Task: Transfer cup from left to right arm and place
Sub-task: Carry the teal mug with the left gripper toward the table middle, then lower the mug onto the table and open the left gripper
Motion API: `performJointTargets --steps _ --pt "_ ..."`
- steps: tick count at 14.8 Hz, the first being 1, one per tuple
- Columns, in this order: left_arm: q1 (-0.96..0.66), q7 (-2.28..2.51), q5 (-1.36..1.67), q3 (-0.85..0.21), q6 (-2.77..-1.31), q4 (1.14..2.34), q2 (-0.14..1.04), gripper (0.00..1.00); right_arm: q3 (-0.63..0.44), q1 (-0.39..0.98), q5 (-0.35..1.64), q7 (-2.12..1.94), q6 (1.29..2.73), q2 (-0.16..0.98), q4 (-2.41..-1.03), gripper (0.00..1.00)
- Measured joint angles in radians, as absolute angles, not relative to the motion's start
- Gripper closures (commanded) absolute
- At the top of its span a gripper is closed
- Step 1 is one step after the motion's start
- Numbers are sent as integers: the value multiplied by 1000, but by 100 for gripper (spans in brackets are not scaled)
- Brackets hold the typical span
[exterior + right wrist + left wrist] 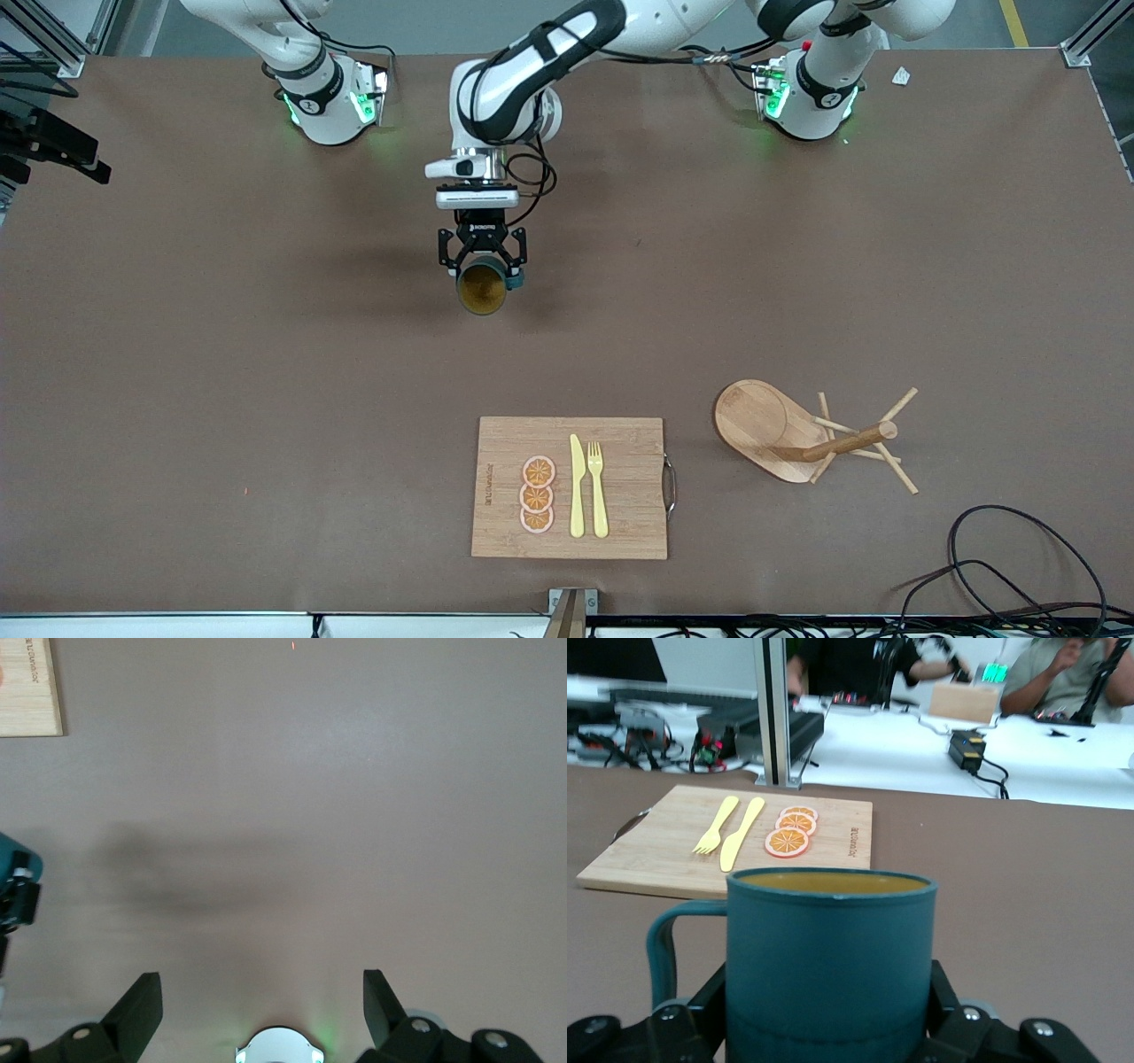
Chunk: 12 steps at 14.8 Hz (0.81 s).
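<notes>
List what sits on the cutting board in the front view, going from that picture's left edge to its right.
Printed logo → stack of three orange slices → yellow knife → yellow fork → the cutting board's metal handle.

A bamboo cutting board (620,461) lay near the front camera, bearing three orange slices (537,494), a yellow knife (576,486) and a yellow fork (597,487). A wooden peg stand (802,434) stood upright beside it.
</notes>
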State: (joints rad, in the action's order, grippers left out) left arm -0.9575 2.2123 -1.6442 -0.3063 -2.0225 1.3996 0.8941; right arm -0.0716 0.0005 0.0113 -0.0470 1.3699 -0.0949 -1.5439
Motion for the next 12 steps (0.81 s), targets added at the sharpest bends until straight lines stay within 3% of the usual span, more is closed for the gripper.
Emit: performJointTargets --steps 4,6,9,10,11,12 --pt "-971 2368 -1825 -302 -1900 1414 1046 70 -72 0 11 -48 1370 -96 -1539 0" --pt "-994 2399 -1844 -299 -1852 1413 1062 67 -72 0 11 -47 1370 -95 -1538 0" --pt "-1011 2423 -1841 -299 -1827 1413 1071 48 -76 -1 11 -47 1370 -90 -1540 0" --pt "-1015 2427 -1830 -299 -1826 1412 1071 16 -76 -1 11 -47 1370 -84 -1541 0" --pt "-1021 2427 -1812 -299 -1826 1410 1071 1 -76 -1 11 -47 1372 -75 -1541 0" --pt "-1027 2427 -1795 -299 -1823 1408 1071 0 -77 -1 11 -47 1374 -58 -1543 0"
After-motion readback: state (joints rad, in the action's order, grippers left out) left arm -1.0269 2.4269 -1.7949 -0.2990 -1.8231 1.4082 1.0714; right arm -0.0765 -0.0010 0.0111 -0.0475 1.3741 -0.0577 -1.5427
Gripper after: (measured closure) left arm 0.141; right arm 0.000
